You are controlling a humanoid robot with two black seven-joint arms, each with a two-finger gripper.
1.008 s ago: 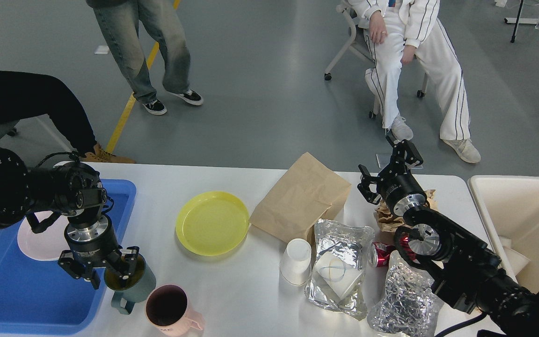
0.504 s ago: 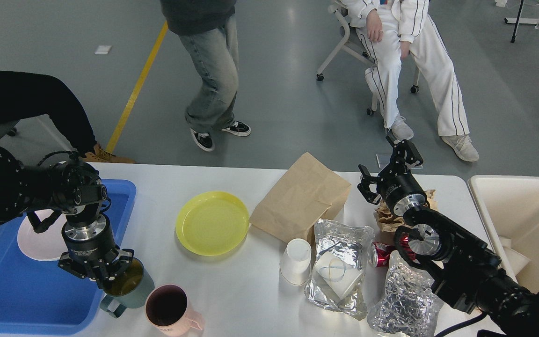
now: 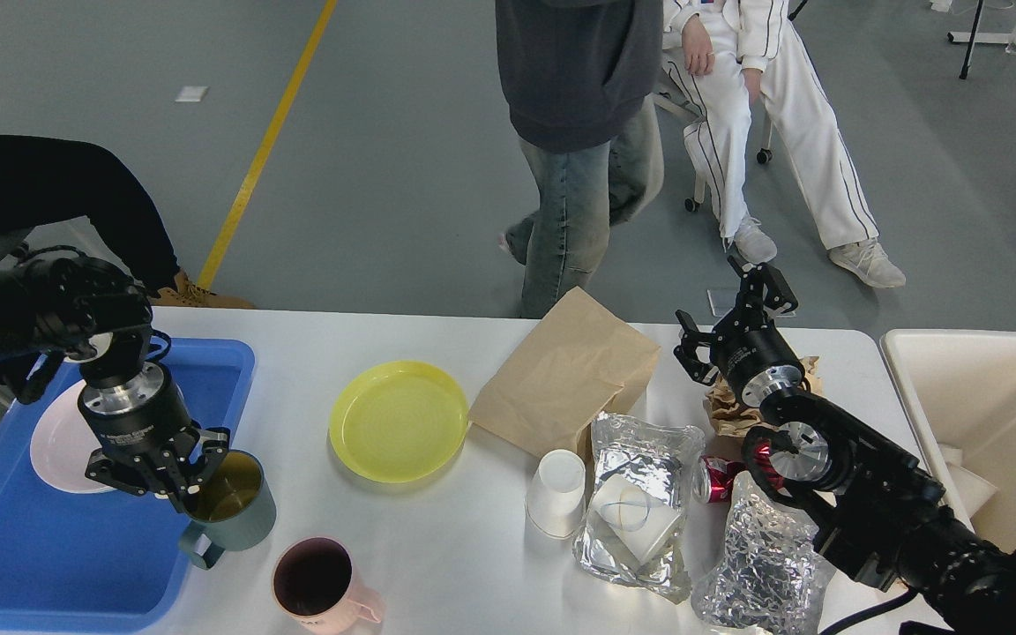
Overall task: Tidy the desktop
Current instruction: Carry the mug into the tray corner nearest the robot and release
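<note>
Gripping the rim of a grey-green mug (image 3: 230,510) at the lower left of the frame, the left gripper (image 3: 182,481) is closing its fingers over the mug's near-left edge, one finger dipping inside the mouth. The mug is at the right rim of the blue plastic tray (image 3: 49,564), its handle pointing toward the lower left; whether its base is resting on the tray's rim, on the desktop or on nothing at all I cannot tell. A white plate (image 3: 54,450) is lying in the tray, partly hidden behind the left arm.

The desktop is spanning the lower half of the frame, from the tray on the left to the cream bin (image 3: 993,414) at the right edge. A pink mug (image 3: 318,582) is standing just right of and below the grey-green one, near the bottom edge. A yellow plate (image 3: 399,421) is lying in the middle, with a brown paper bag (image 3: 561,375) touching its right side. Below the bag an upturned white paper cup (image 3: 556,494) is standing beside a foil pouch (image 3: 640,507); a second crumpled foil pouch (image 3: 759,564) and a red can (image 3: 718,479) are lying further right.

The right gripper (image 3: 728,317) is hovering in the upper right over crumpled brown paper (image 3: 724,410), its fingers spread wide and holding nothing.
</note>
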